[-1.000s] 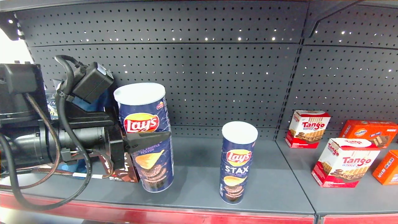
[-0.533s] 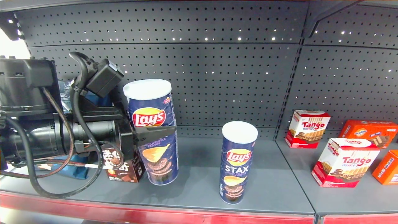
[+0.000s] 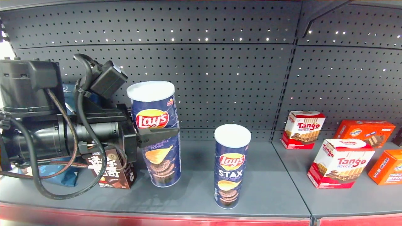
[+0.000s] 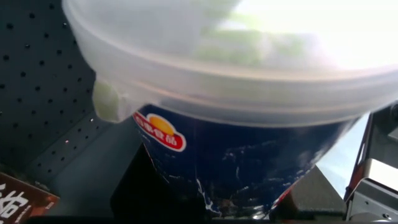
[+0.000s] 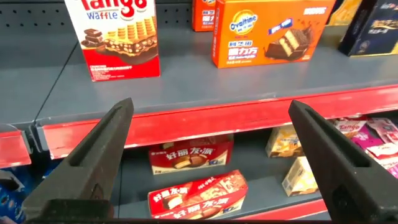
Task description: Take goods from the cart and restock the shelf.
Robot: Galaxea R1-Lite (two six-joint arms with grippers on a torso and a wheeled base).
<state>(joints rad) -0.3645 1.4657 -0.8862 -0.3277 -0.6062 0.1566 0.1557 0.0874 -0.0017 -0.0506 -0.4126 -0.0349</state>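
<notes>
My left gripper [image 3: 157, 133] is shut around a tall dark-blue chip can [image 3: 156, 131] with a white lid, held upright at the left of the grey shelf [image 3: 201, 191]; whether its base touches the shelf I cannot tell. The left wrist view looks down past the held can's lid [image 4: 236, 56] onto its blue side [image 4: 249, 168]. A second, shorter-looking chip can [image 3: 230, 166] stands free near the shelf's front, to the right of the held one. My right gripper [image 5: 214, 162] is open, in front of the red shelf edge [image 5: 186, 124] with nothing between its fingers.
A brown snack box [image 3: 111, 171] and a blue bag [image 3: 62, 175] sit just left of the held can. White-and-red wafer boxes [image 3: 340, 168] and orange boxes [image 3: 364, 133] fill the shelf's right section. A perforated back panel [image 3: 220, 78] closes the rear. More boxes [image 5: 189, 158] lie on the lower shelf.
My left arm has carried the chip can to the right and deeper onto the shelf, uncovering the brown snack box. The head camera shifted a little to the right.
</notes>
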